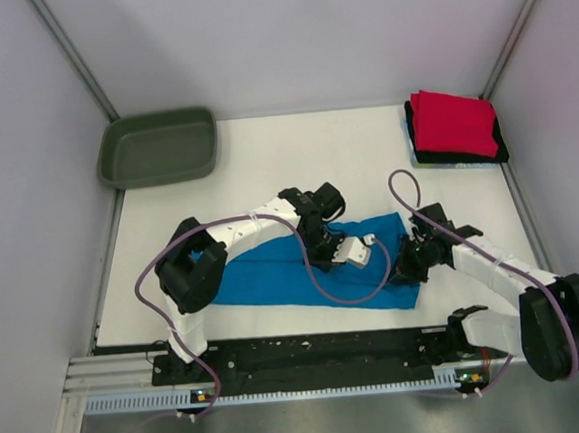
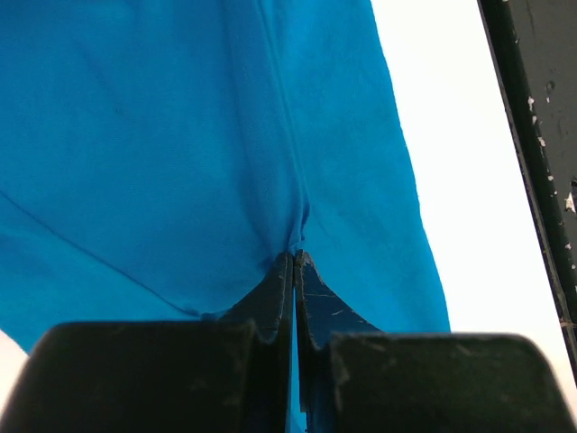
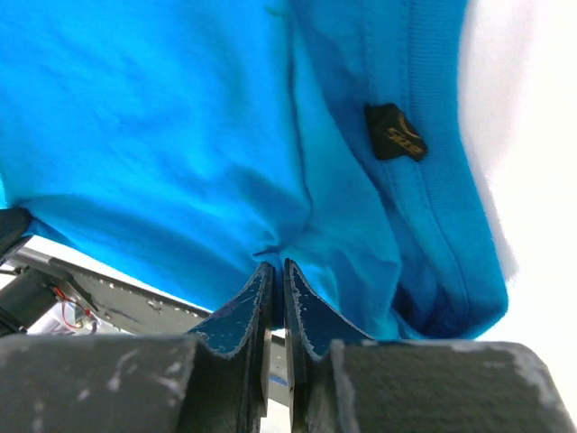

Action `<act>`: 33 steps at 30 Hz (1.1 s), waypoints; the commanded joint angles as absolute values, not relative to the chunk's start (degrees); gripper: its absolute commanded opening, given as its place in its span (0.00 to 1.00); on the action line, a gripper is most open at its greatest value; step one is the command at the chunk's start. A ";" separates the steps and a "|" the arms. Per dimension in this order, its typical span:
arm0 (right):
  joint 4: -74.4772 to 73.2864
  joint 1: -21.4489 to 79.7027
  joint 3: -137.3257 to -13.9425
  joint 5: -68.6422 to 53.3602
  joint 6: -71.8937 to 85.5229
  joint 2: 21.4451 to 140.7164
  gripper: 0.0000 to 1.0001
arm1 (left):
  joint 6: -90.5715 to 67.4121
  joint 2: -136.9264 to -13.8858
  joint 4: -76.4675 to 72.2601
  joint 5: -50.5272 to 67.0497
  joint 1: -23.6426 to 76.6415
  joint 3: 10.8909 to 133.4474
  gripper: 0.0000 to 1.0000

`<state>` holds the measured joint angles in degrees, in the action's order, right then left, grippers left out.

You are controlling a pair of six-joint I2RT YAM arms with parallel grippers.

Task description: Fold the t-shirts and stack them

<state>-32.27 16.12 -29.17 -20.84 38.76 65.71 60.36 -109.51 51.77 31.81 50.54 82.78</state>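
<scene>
A turquoise-blue t-shirt [image 1: 274, 275] lies spread on the white table, near the front middle. My left gripper [image 1: 324, 246] is shut on a fold of the shirt's cloth [image 2: 225, 135] near its upper middle. My right gripper [image 1: 411, 264] is shut on the shirt's right edge; cloth [image 3: 180, 135] bunches at the closed jaws and a small dark label [image 3: 395, 132] shows by the hem. A folded red shirt [image 1: 453, 123] lies on top of a black one [image 1: 501, 147] at the back right, with a light one barely showing beneath.
A dark olive-green tub [image 1: 158, 147] stands at the back left. The black rail [image 1: 310, 355] with the arm bases runs along the near edge. Grey walls close the table on three sides.
</scene>
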 commanded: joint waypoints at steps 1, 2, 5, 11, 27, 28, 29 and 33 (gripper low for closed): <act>-31.99 16.70 -27.95 -18.20 40.25 65.39 0.16 | 62.14 -111.09 55.89 31.47 49.92 82.79 0.00; -32.25 16.61 -27.60 -18.02 40.60 65.13 0.19 | 62.31 -111.35 56.07 31.46 49.92 82.79 0.01; -34.01 16.61 -26.81 -17.14 41.39 62.41 0.26 | 62.67 -111.27 56.34 30.68 49.92 82.36 0.25; -40.69 16.52 -29.17 -11.00 41.31 54.24 0.41 | 64.16 -109.08 60.28 32.78 49.92 84.19 0.52; -25.59 8.88 -51.76 -4.39 25.40 81.19 0.44 | 38.06 -100.02 48.00 18.03 28.23 82.54 0.28; -24.53 8.79 -52.46 -5.00 25.14 83.65 0.43 | 37.36 -99.32 46.86 16.63 25.95 80.70 0.28; -23.91 8.62 -53.25 -5.10 25.05 85.76 0.42 | 37.01 -98.71 45.45 15.39 24.19 78.51 0.28; -21.98 7.21 -55.63 -7.73 25.31 94.38 0.14 | 35.33 -96.68 42.80 12.92 16.72 73.14 0.28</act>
<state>-26.65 8.62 -51.88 -5.08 26.44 88.82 39.55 -100.68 46.52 17.30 21.08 76.97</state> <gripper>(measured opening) 0.239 0.283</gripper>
